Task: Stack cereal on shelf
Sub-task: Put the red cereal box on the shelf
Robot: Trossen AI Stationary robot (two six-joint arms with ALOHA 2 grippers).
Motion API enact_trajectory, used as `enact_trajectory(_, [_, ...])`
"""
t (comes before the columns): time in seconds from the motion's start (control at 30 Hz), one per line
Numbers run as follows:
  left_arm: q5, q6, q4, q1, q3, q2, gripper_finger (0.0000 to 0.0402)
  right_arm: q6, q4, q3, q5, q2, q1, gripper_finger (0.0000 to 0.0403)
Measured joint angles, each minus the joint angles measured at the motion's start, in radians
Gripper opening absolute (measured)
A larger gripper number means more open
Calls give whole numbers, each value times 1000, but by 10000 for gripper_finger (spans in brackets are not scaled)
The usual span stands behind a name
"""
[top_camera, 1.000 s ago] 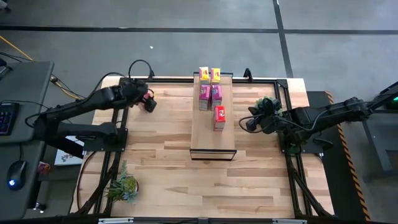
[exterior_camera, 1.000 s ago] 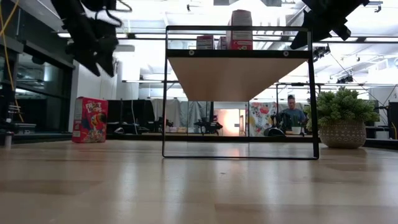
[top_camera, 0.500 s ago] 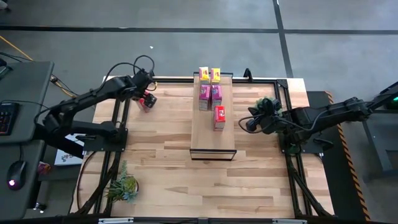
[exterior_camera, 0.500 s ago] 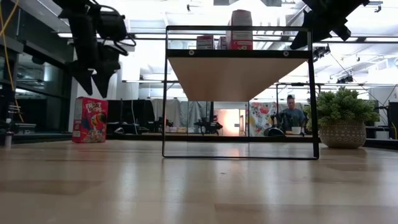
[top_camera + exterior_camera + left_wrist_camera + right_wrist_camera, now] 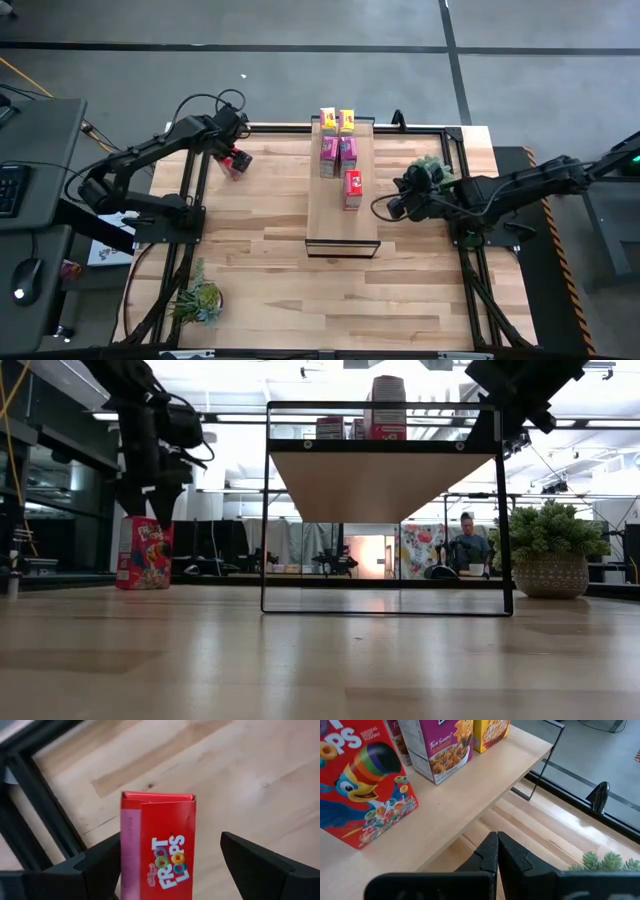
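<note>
One red cereal box stands upright on the table near its far left corner, also in the low view. My left gripper hangs over it, open, pointing down, a finger on each side of the box's top. Five more boxes stand on the shelf: two yellow, two pink, one red. My right gripper is shut and hovers beside the shelf's right edge, at about shelf-top height. My left gripper has one finger right beside the red box's pink narrow side; I cannot tell whether it touches. The other finger stands clear of the box. The box rests on the table.
A potted plant stands right of the shelf, close behind my right gripper, and shows in the low view. Another plant sits at the near left corner. A dark frame runs round the table. A person sits far behind.
My left gripper has moved toward the far left corner, tipped to point downward, and come down over the red box on the table. My right gripper has shifted a little toward the shelf. The boxes have stayed in place.
</note>
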Motion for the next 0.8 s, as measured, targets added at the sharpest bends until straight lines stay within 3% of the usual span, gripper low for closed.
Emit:
enact_trajectory(0.33, [-2,-1,-23,0,0,75,299,0,3,0,-1,8,0,0])
enact_trajectory(0.7, [-10,-36,-37,0,0,67,137,0,4,0,0,8,0,0])
enact_trajectory(0.8, [23,-37,-60,-1,7,47,113,0,4,0,1,8,0,0])
